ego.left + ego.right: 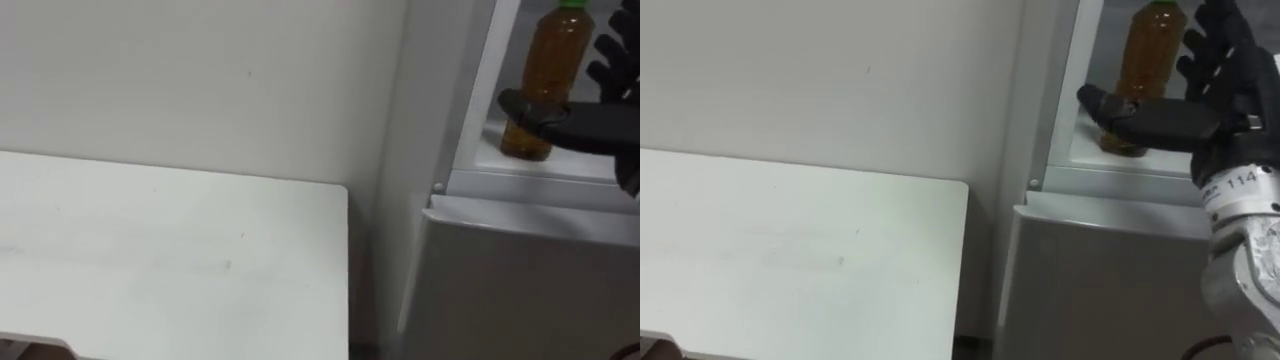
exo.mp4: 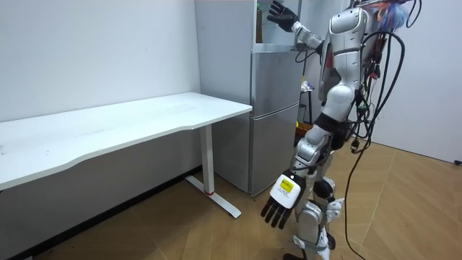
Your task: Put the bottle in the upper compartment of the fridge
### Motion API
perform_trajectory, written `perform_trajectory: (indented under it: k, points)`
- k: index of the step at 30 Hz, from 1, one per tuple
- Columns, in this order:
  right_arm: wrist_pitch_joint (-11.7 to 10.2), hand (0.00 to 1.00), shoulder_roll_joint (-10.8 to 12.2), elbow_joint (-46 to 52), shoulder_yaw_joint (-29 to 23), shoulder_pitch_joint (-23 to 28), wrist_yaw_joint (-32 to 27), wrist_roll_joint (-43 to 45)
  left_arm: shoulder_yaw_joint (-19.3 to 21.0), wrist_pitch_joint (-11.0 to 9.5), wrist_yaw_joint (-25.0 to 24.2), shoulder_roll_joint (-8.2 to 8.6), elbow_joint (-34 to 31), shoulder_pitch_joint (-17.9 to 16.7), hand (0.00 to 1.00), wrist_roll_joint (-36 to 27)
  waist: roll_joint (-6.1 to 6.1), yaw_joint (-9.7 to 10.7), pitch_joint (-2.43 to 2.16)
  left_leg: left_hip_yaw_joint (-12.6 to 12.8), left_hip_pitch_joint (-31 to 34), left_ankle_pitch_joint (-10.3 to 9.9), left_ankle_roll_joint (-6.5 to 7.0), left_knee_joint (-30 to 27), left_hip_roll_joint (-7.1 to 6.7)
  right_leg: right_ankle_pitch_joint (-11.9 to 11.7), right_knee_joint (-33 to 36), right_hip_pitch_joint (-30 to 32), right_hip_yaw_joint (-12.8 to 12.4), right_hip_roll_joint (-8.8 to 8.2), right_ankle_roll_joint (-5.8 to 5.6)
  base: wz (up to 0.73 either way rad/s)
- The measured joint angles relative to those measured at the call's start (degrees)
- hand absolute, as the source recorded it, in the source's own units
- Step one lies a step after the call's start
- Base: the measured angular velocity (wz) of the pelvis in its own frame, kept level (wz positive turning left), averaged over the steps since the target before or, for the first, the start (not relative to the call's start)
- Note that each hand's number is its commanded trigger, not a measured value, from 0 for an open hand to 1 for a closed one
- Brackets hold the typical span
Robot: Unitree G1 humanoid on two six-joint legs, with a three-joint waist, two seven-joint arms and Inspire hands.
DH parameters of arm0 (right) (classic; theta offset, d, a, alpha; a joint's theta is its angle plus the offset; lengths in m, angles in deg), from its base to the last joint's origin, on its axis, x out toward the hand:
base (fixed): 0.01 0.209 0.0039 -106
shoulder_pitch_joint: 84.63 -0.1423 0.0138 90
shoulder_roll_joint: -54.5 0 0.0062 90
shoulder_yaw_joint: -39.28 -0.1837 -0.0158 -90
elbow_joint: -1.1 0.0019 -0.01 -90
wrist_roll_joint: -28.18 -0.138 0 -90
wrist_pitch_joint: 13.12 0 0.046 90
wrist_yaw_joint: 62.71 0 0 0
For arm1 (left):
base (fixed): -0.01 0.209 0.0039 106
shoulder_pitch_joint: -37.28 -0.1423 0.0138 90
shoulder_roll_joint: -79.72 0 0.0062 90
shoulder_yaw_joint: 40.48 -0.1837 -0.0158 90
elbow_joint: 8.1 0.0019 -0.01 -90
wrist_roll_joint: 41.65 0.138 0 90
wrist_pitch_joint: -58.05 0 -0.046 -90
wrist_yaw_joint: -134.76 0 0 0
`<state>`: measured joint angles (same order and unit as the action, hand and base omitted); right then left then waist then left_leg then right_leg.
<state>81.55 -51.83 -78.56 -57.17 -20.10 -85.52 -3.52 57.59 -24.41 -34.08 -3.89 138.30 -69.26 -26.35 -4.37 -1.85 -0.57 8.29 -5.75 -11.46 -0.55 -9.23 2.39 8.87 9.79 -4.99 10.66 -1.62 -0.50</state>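
Left eye view: an amber plastic bottle with a green cap [image 1: 540, 80] stood upright near the shelf's front edge in the open upper compartment of the grey fridge [image 1: 520, 290]. The black right hand [image 1: 600, 125] was spread, its thumb across the bottle's base, contact unclear. Room view: the left hand [image 2: 280, 198] hung low with loosely straight fingers, the long white desk [image 2: 144, 119] beside the fridge. Right eye view: the same arrangement.

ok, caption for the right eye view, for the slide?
Bottle stands upright on the open upper fridge shelf; the right hand, open, is beside it, thumb across its base.
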Motion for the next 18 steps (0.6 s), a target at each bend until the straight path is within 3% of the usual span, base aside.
perform_trajectory:
  k: [4,12,18]
  points:
    - [-2.3,0.00,1.9,3.1,-1.2,2.4,-0.3,0.4,-0.4,-0.3,0.0,-0.02,1.6,-0.3,0.00,0.0,-0.30,0.1,0.27,0.4,0.0,0.0,-0.02,0.1,0.02,-0.1,0.0,0.1,-0.5,0.05,0.14,-0.06]
    - [-2.8,0.00,5.1,8.1,-1.7,10.5,-0.2,3.3,-1.5,-0.6,0.0,0.23,2.3,-0.5,0.00,0.0,-0.14,0.1,0.46,0.9,0.0,-0.1,-0.01,0.0,0.01,-0.1,0.0,0.5,-1.1,0.07,0.19,-0.03]
    - [-2.8,0.00,5.3,10.0,-1.6,12.4,0.2,3.2,-2.6,-0.8,0.0,0.91,2.9,-0.5,0.00,-0.1,0.74,1.3,0.44,1.1,0.2,0.0,0.00,0.1,0.03,-0.1,0.3,1.2,-1.1,0.06,0.19,-0.01]
